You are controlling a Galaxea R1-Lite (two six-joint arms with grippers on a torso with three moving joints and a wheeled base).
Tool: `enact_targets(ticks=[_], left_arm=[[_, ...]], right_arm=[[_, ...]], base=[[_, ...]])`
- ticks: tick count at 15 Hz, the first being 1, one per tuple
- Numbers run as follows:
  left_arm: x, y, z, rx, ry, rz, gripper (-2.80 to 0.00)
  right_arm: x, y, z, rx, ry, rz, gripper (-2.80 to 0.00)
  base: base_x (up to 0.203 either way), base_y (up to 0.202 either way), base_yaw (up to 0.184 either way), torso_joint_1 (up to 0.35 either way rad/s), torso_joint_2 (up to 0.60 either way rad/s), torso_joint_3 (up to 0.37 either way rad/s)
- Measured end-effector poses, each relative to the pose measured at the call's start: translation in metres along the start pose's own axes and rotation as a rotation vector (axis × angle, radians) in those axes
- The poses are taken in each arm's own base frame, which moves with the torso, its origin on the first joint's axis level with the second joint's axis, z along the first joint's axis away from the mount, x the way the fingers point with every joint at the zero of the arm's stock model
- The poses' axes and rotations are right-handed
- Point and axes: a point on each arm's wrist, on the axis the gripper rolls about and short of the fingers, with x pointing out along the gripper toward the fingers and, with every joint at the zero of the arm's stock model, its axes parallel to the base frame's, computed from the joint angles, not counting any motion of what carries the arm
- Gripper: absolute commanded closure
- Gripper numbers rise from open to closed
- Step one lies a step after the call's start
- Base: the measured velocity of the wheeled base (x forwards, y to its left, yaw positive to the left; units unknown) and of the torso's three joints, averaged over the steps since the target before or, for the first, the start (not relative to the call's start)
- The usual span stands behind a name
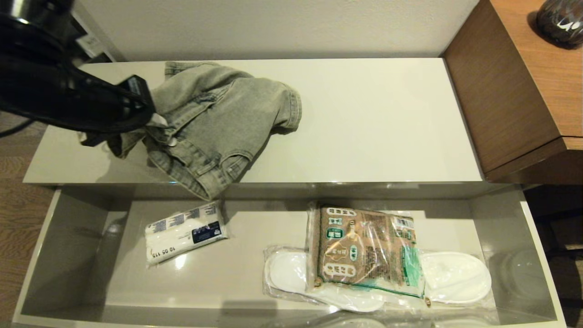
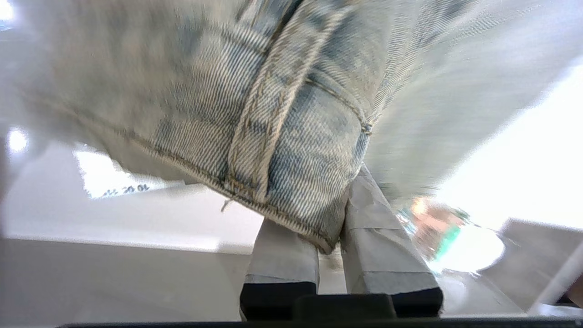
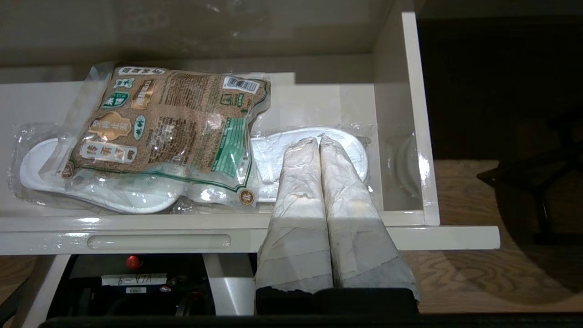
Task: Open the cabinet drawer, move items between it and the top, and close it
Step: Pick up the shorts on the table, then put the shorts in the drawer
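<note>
While the cabinet drawer (image 1: 68, 255) stands open, we see the left gripper (image 1: 152, 119) clenched on the denim garment (image 1: 218, 123) over the top's (image 1: 373, 118) left; the right gripper (image 3: 319, 141) is closed, empty.

Wrapped slippers (image 1: 455, 278), printed packet (image 1: 364, 250), white pack (image 1: 184, 232)

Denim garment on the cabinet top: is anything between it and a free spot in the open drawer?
Nothing visible blocks it. The left pincer is shut on the denim garment, whose hem already overhangs the drawer. The bare floor between the white roll and the brown packet lies just below.
</note>
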Motion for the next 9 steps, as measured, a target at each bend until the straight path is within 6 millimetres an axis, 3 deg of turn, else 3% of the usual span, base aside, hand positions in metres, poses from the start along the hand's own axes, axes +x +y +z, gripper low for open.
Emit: enact_targets(ticks=[5,9], left_arm=[[-0.143,0.016,-0.037,0.089,-0.034,-0.093,0.00],[-0.224,0.038,-0.082,0.184,0.020,-0.150,0.00]], right_arm=[[0.000,0.000,0.000,0.000,0.000,-0.001,0.00],[0.000,0.000,0.000,0.000,0.000,-0.001,0.00]], base=[[0.000,0.000,0.000,0.000,0.00,0.000],[0.000,0.000,0.000,0.000,0.00,0.000]])
